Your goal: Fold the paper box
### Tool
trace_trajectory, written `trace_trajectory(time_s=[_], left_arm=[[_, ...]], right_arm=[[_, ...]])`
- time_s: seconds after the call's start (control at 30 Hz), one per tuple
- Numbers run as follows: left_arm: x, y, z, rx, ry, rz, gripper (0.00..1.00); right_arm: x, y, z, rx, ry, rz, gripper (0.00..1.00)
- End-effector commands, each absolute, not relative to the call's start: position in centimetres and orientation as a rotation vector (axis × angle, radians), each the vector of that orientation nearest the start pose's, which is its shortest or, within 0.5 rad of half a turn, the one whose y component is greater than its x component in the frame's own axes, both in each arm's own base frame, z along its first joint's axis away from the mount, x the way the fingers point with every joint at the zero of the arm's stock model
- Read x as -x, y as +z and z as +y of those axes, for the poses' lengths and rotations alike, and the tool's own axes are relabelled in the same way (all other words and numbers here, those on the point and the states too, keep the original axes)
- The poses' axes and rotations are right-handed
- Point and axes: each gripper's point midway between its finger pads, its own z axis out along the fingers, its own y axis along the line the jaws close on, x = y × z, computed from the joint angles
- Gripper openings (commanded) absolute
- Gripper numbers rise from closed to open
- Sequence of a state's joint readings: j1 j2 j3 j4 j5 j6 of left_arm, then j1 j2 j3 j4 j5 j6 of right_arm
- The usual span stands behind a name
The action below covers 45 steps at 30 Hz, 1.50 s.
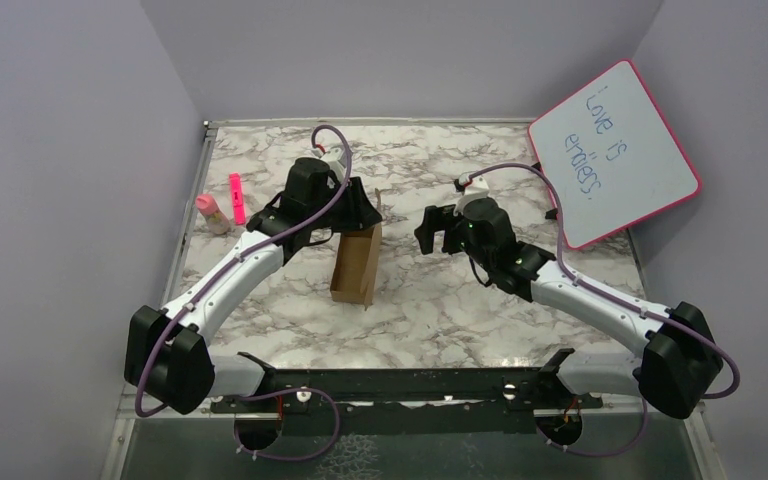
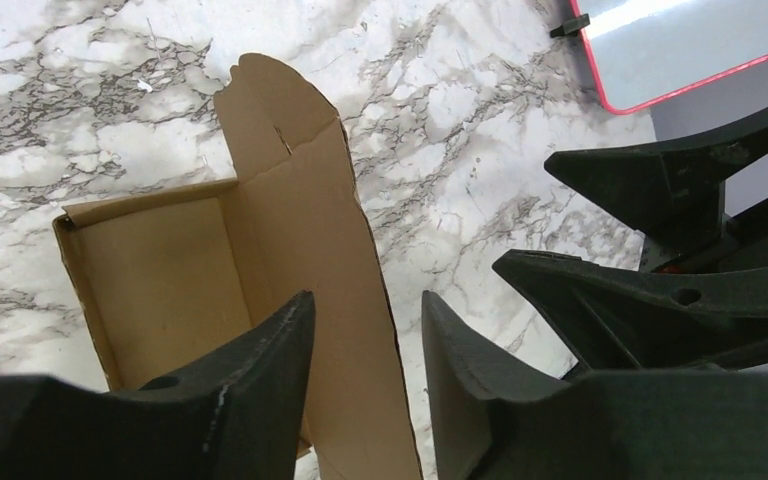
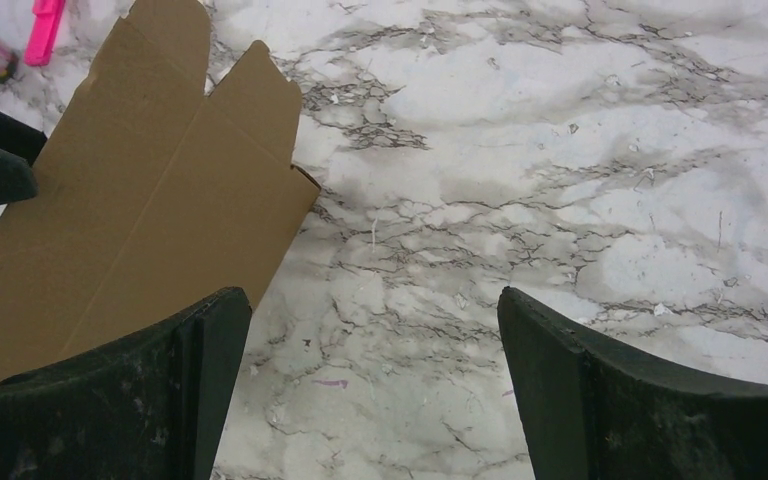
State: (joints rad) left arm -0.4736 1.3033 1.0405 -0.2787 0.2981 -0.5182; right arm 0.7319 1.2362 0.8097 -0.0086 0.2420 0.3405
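Our paper box (image 1: 357, 265) sits in the middle of the table (image 1: 480, 320), open. Our left gripper (image 2: 365, 300) has one finger inside it and one outside, a side wall between them; we cannot tell if it squeezes. Our right gripper (image 3: 370, 295) is spread wide and empty, just beside the box. If we pull hard, the thin wall may bend wrong, or the light box may tip over.

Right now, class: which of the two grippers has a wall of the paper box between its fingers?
The left gripper: its fingers straddle one wall of the paper box. The right gripper stands wide open beside the box, holding nothing.
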Motion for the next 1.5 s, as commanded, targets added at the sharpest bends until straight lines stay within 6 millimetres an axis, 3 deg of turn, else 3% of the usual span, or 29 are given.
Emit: trace_trajectory(time_s=[0.0,0.4,0.7,0.97,1.23,1.47], left_arm=[[-31.7,21.9,-23.8,-0.151,-0.857,2.171,0.42],[-32.4,18.7,-20.3,-0.075,-0.727,2.228,0.22],[-32.7,16.6,-16.8,-0.012,-0.572,2.27,0.19],[-33.0,14.0,-14.0,0.042,-0.43,2.331,0.26],[-32.7,11.5,-12.7,0.12,-0.369,2.379,0.35],[-32.3,9.8,-12.7,0.21,-0.443,2.37,0.47]], right_arm=[[-31.0,18.3,24.2,0.218,0.485,1.97,1.0],[-30.7,16.9,25.8,0.274,0.549,2.002,1.0],[-30.5,15.5,27.3,0.316,0.61,2.028,1.0],[-30.0,14.0,29.6,0.336,0.737,2.063,0.99],[-29.8,12.9,32.8,0.337,0.909,2.098,0.96],[-29.8,11.0,35.0,0.36,1.013,2.144,0.93]])
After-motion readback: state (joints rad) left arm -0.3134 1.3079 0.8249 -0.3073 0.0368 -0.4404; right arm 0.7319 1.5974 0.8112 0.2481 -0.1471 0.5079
